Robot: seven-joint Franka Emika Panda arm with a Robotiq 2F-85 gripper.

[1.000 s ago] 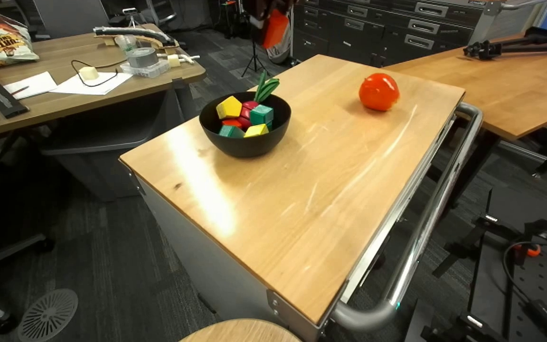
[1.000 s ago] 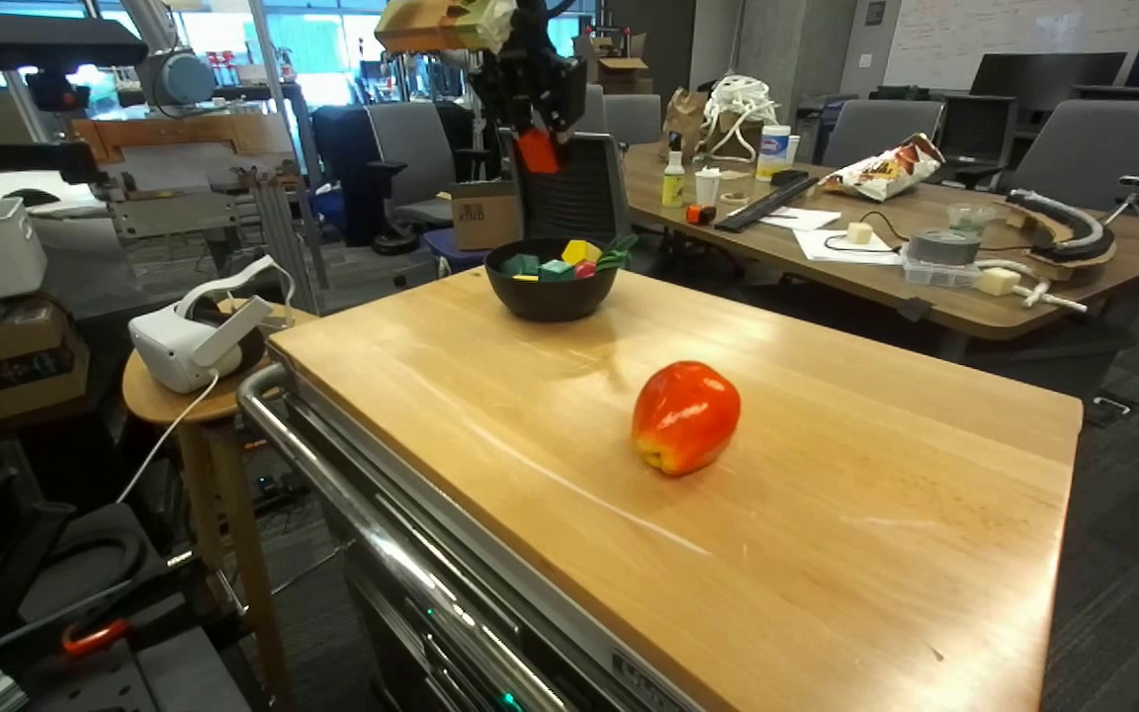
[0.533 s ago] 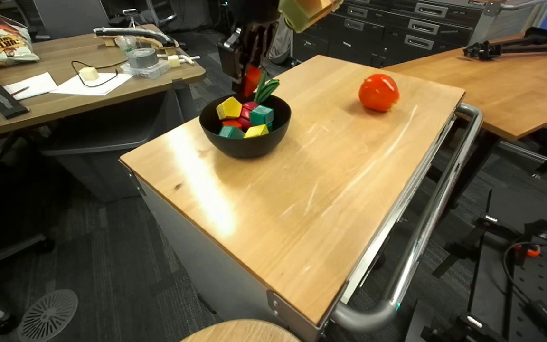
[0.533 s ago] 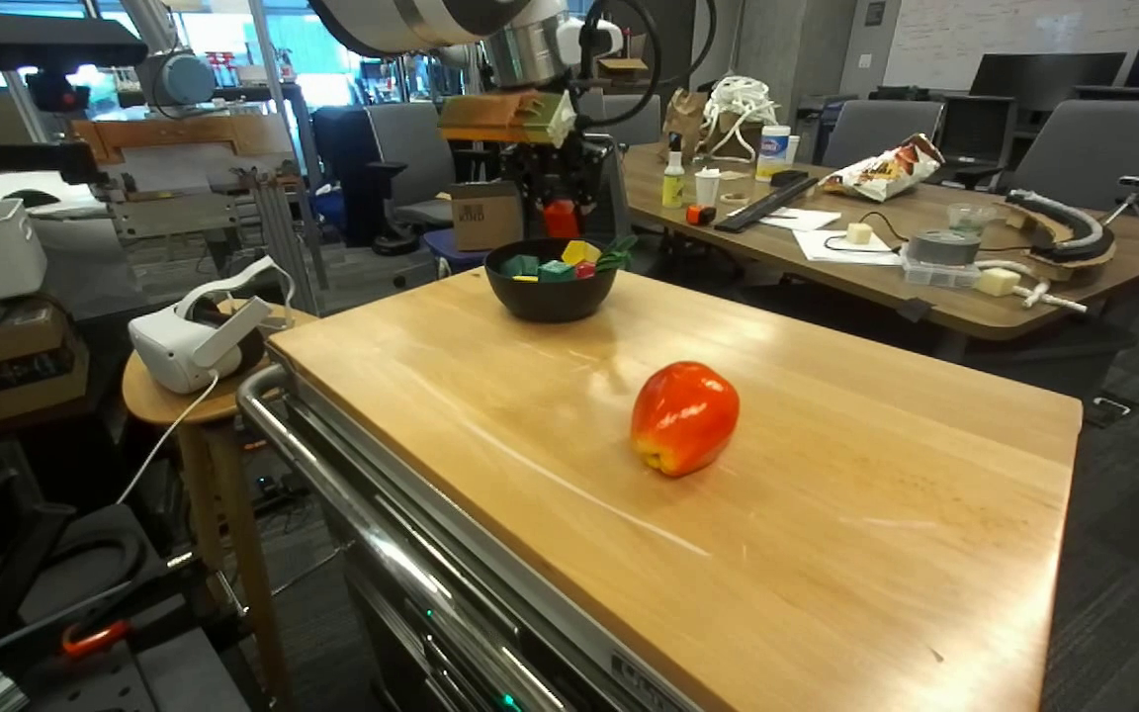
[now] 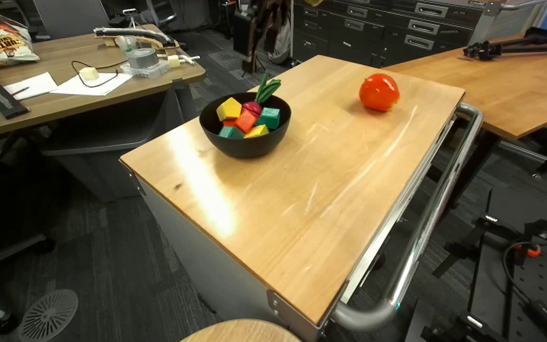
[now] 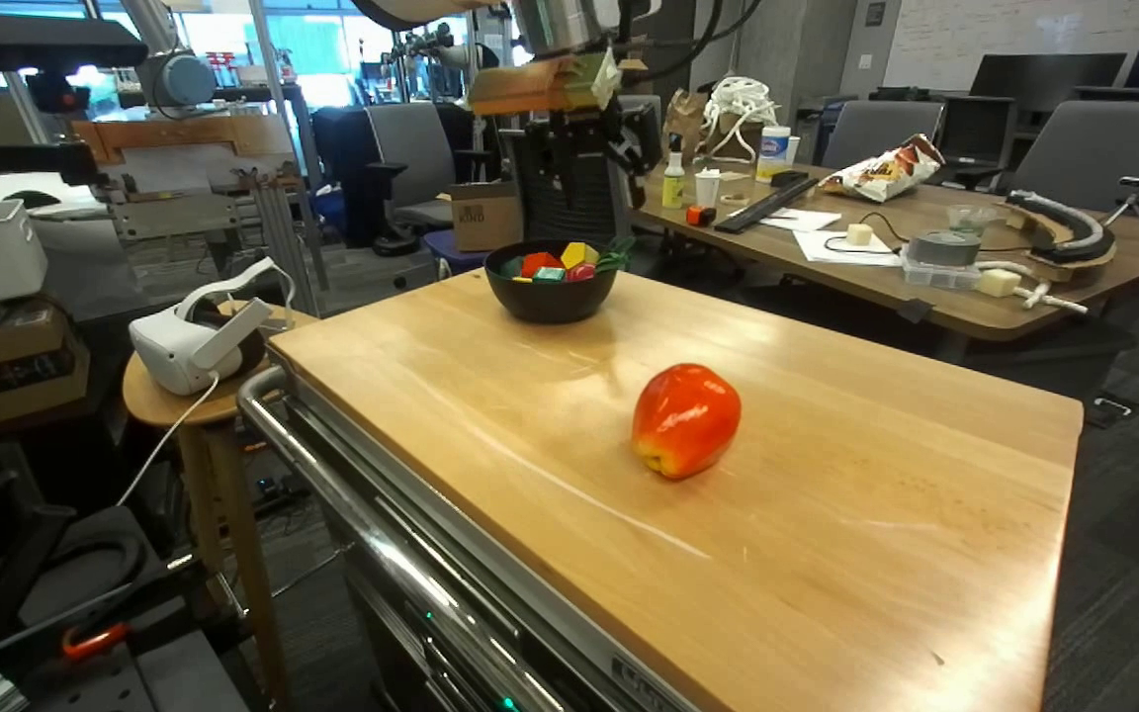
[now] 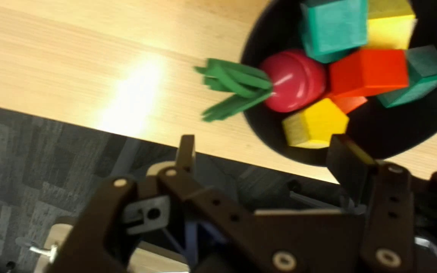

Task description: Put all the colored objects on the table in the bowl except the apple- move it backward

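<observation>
My gripper [image 7: 267,148] stands open above the far edge of the bowl, nothing between its fingers. Inside the black bowl [image 5: 245,148] lie the colored objects: a red block [image 7: 370,74] on top, another red piece [image 7: 350,102] partly under it, green blocks [image 7: 338,30], yellow blocks [image 7: 317,123] and a dark-red fruit [image 7: 290,81], whose green stem pokes over the rim. The red-orange apple [image 6: 686,420] rests by itself on the table [image 5: 321,190], well apart from the bowl in both exterior views. It is out of the wrist view.
A metal rail [image 5: 425,237] runs along one side of the table. A cluttered desk [image 6: 1009,232] and a stool with a white headset [image 6: 184,346] stand nearby. Beside the table is another wooden desk [image 5: 515,90].
The gripper came down over the bowl with the red block, then let it go and rose a little. That block now lies on the pile; a green block there has shifted. The apple stayed put.
</observation>
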